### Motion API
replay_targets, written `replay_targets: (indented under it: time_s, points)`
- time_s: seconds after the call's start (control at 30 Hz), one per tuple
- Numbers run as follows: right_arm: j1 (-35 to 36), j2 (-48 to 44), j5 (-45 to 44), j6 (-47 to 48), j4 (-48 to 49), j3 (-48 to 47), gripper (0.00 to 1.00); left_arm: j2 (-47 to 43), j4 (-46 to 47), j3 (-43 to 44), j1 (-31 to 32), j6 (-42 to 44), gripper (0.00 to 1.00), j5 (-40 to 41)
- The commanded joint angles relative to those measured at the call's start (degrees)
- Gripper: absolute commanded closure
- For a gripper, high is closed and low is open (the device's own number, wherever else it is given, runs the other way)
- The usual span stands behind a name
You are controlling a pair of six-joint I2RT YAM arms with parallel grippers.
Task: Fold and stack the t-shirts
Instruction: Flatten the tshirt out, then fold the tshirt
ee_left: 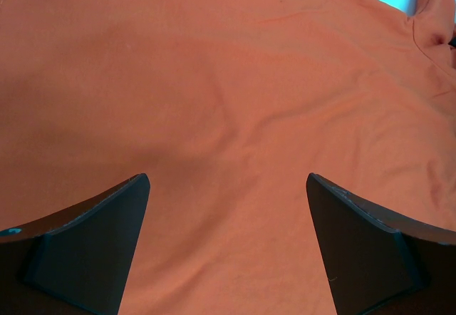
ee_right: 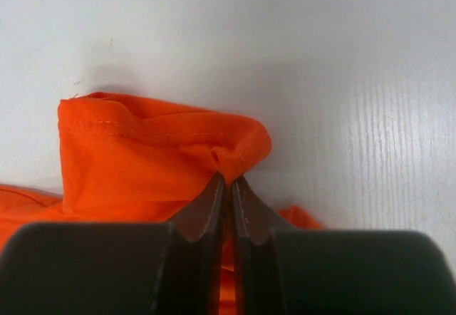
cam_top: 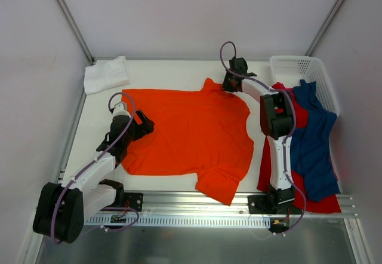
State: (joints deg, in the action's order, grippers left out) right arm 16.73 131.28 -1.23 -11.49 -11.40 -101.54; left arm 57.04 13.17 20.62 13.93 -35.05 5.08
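The orange t-shirt (cam_top: 185, 129) lies spread flat across the middle of the table. My right gripper (cam_top: 227, 86) is at its far sleeve, shut on a pinched fold of the sleeve hem (ee_right: 235, 155). My left gripper (cam_top: 145, 125) hovers low over the shirt's left edge, jaws wide open with only orange cloth (ee_left: 228, 115) beneath them. A folded white t-shirt (cam_top: 105, 73) rests at the far left corner. The red t-shirt (cam_top: 310, 198) and dark blue t-shirt (cam_top: 314, 135) lie heaped at the right, behind my right arm.
A white perforated basket (cam_top: 304, 73) stands at the far right corner, with the blue cloth draped over its near rim. Grey walls close in the table on three sides. A metal rail (cam_top: 197, 207) runs along the near edge.
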Motion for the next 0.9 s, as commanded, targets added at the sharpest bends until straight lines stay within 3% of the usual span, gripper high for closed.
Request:
replay_targets:
  time_s: [0.0,0.17,0.37,0.47,0.5,0.7,0.83,0.87]
  points:
    - [0.0,0.7,-1.0,-0.4,3.7,-3.5,0.89,0.5,2.7,-0.4,0.5,-0.4,0.07,0.9]
    - [0.0,2.7,-1.4,-0.4,4.1,-7.6,0.88,0.1,2.6,-0.5,0.4,-0.2,0.07,1.2]
    - [0.0,4.9,-1.2,-0.5,8.7,-10.5,0.78,-0.9,1.9,-0.4,0.5,0.1,0.07,1.7]
    - [-0.1,5.7,-3.2,-0.7,10.3,-12.0,0.32,-1.7,1.8,-0.6,0.4,0.1,0.07,1.8]
    - [0.0,6.1,-3.8,-0.6,10.2,-13.3,0.01,-2.0,1.4,-0.6,0.4,0.2,0.07,1.9]
    - [0.0,5.3,-5.9,1.6,9.7,-15.5,0.0,-3.2,1.0,-0.8,0.5,0.1,0.07,1.5]
    - [1.3,-6.5,-10.9,1.4,10.7,-4.4,0.01,-3.9,0.9,-0.9,0.4,0.1,0.07,1.4]
    - [1.8,-12.9,-12.1,1.5,11.0,2.2,0.0,-4.1,0.9,-0.9,0.4,0.0,0.07,1.4]
